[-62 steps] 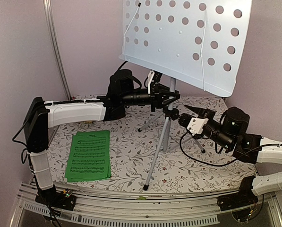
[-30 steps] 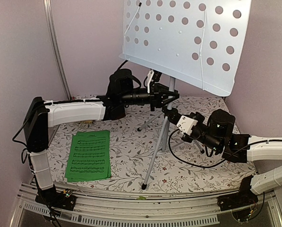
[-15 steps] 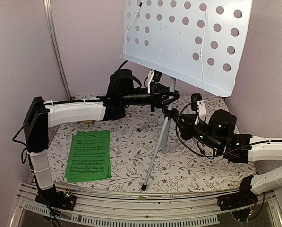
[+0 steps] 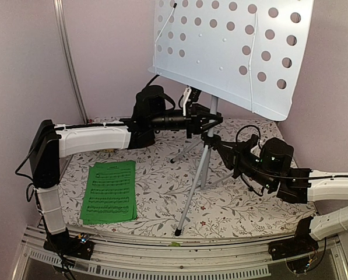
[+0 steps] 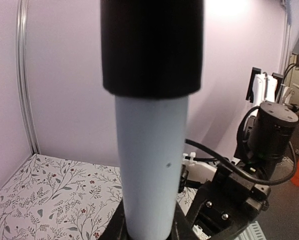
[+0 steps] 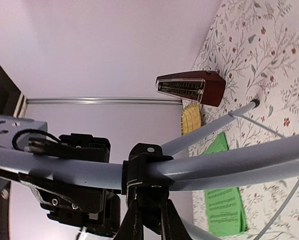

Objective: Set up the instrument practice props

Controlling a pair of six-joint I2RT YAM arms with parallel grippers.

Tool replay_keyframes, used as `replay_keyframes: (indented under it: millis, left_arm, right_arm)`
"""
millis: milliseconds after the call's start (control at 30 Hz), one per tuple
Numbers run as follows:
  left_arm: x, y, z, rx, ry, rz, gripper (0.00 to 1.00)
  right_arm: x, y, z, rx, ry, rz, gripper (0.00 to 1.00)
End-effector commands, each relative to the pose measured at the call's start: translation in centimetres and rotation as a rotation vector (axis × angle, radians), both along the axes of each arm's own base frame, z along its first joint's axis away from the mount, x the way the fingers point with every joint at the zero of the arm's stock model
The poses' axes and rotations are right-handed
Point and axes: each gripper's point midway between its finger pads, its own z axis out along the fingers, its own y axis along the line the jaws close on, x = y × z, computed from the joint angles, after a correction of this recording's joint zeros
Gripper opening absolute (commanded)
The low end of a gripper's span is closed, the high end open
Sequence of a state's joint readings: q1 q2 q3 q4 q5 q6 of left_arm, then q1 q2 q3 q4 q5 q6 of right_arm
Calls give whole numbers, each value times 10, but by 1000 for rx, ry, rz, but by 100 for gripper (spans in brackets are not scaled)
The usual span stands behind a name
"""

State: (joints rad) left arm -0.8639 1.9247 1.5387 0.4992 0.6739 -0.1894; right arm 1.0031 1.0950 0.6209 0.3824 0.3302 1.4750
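Holding stand (image 4: 203, 163) two-handed, upright on table (image 4: 156, 192). Clamped narrow on pole (image 5: 152, 165) with left gripper (image 4: 206, 123), just under plate (image 4: 232, 52). Pinched nearly shut on black hub (image 6: 144, 172) with right gripper (image 6: 148, 202), right where legs (image 4: 188, 195) splay out (tubes fanning to both sides of the fingers in right wrist view).

Looks top-heavy: big perforated plate high above both grips, thin tripod below. Probably light overall and stiff, but smooth painted tube, so expect slip or twist under a narrow pinch. Best taken at pole and hub, never by plate edge: long lever, would tip. Judging legs spread and feet down; worth checking all three planted before any release.

Spotting booklet (image 4: 109, 191) flat on table, well left of and below left fingers. Thin and floppy, hard to get under; take by an edge.

Seeing metronome (image 6: 189, 87) beyond right fingers, near mat (image 6: 190, 120). Small, rigid, tapered sides; grab low across base.
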Motion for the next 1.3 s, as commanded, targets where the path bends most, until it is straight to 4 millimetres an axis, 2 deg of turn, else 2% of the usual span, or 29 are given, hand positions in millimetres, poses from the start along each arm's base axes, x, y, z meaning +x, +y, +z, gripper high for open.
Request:
replay_keyframes:
  millis: [0,67,167,333,433,567,633,700,767,967,1100,1167,1267]
  left_arm:
    - [11,17,57,-148,-68,47,0]
    - [12,17,56,-149,-69,48,0]
    - [11,17,56,-148,-67,47,0]
    - [12,16,56,-149,-67,46,0]
    - [12,16,55,-148,-67,46,0]
    - [11,17,57,-149,-71,45,0]
    - [11,17,57,-150,-73,46,0]
    - [11,17,57,-151,-74,46,0]
    - [11,17,57,-150,-73,45,0]
    - [10,17,58,-152,-74,42,0]
    - [10,17,59,-153,-74,38,0]
    - [10,17,58,-151,-73,38,0]
    - [10,17,59,-153,-75,38,0]
  right_arm:
    - [-5,7,-20,332,334,-6,0]
    - [-6,11,-19,410,391,0,0]
    - [-3,14,-8,477,387,6,0]
    - [7,4,6,410,265,-53,0]
    - [12,-9,14,280,126,-111,1]
    - [13,-28,6,122,0,-171,33]
    - [12,-36,4,62,-59,-192,44]
    - [11,-42,7,-41,-139,-203,49]
    - [10,-45,13,-188,-259,-201,50]
    - [4,-39,40,-625,-654,-160,42]
    - [-17,-17,57,-847,-999,-49,48]
    - [-27,-6,59,-1025,-1203,11,49]
    - [-30,0,56,-1218,-1344,61,50]
